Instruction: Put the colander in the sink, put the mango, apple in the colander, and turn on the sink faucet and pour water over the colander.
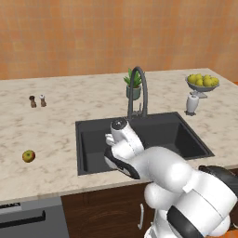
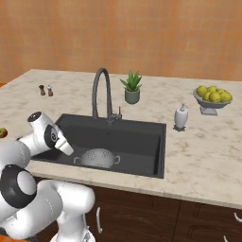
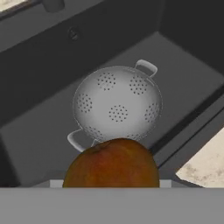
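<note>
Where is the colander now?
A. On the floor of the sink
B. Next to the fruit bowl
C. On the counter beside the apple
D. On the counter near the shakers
A: the colander rests on the dark floor of the sink, below the level of the counter.

1. Wall (image 1: 93, 32) behind is orange-tan, a faint tile-like grid on it.
2. Counter (image 1: 60, 121) is pale marble — beige veining, runs the full width.
3. Cabinets (image 2: 156, 212) below are dark brown wood with light handles.
4. Grey appliance front (image 1: 30, 218) sits at the left — dark slot handle.
5. Lighting's flat and even.
</note>
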Available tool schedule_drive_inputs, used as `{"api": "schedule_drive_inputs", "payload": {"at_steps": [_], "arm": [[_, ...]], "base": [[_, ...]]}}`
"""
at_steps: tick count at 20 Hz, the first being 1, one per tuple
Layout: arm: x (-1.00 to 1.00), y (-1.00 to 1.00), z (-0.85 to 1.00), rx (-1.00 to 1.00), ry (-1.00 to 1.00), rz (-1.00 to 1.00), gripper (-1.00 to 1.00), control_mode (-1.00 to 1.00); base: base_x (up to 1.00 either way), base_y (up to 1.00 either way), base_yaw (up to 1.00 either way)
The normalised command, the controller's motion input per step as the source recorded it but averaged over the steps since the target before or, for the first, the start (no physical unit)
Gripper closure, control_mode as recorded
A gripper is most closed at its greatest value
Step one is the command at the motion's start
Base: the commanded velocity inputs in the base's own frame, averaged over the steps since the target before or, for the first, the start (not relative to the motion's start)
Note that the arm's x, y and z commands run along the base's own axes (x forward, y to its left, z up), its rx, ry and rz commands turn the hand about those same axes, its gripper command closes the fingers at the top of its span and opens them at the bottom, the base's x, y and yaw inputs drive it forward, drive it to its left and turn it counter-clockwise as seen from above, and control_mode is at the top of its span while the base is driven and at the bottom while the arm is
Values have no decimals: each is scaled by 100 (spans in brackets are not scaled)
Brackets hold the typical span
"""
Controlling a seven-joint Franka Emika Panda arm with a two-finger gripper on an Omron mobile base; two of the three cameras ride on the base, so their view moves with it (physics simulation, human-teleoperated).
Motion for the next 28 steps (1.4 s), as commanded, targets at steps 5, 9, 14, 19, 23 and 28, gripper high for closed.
{"api": "schedule_drive_inputs", "payload": {"at_steps": [5,9,14,19,23,28], "arm": [[16,-6,-4,1,10,0,100,-100],[16,-20,-26,3,2,0,100,-100],[20,-23,-30,4,0,0,100,-100],[20,-21,-44,2,0,0,100,-100],[4,-1,-51,0,0,0,100,-100],[0,0,-28,0,0,0,100,-100]], "base": [[0,0,0],[0,0,0],[0,0,0],[0,0,0],[0,0,0],[0,0,0]]}}
